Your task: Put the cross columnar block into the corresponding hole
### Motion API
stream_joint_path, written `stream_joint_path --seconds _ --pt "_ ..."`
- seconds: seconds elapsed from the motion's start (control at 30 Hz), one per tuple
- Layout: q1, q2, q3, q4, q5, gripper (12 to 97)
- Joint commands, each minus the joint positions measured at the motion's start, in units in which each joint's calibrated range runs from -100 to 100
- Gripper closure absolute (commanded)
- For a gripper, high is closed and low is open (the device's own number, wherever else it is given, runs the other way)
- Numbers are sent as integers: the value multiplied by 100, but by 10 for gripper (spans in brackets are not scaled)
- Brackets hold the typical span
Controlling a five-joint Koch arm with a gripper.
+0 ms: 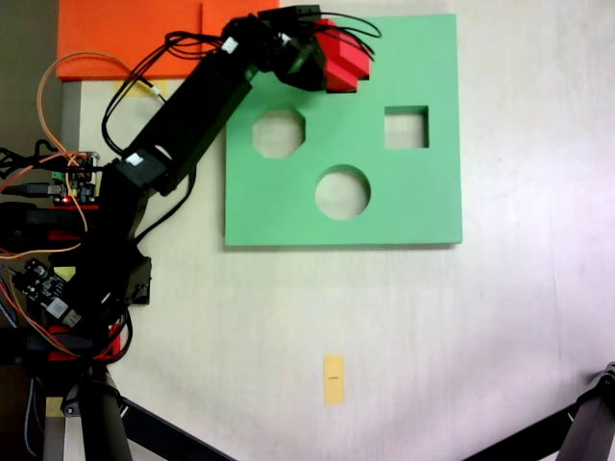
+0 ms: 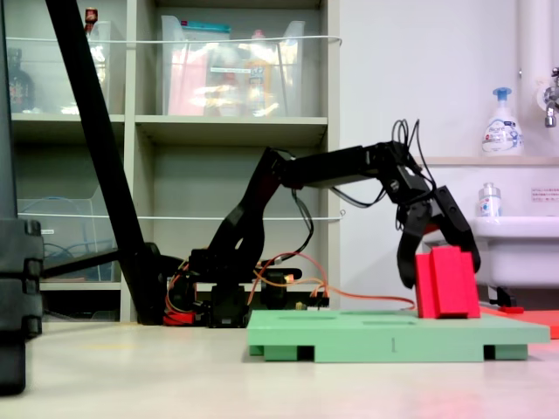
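- A black stand leg is leaning across the left of a fixed view, nearest the camera, with the pale table stretching in front.
- The gripper is grasping the cross columnar block, its black jaws straddling the block's sides.
- The red block is standing upright, long axis vertical, base resting on the green foam board near its right end.
- Seen from above, the block is sitting at upper centre, covering the corresponding hole.
- The octagonal cutout, square cutout and round cutout are lying open below, well apart from the board's edges.
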Motion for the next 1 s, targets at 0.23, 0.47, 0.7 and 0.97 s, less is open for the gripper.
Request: stream_joint_path --seconds 0.23,0.47,0.7,0.97 --pt "-88 101 288 713 532 620" --pt "-93 380 278 713 518 619" --pt "-68 450 308 722 317 621" --pt "-20 17 318 462 308 621"
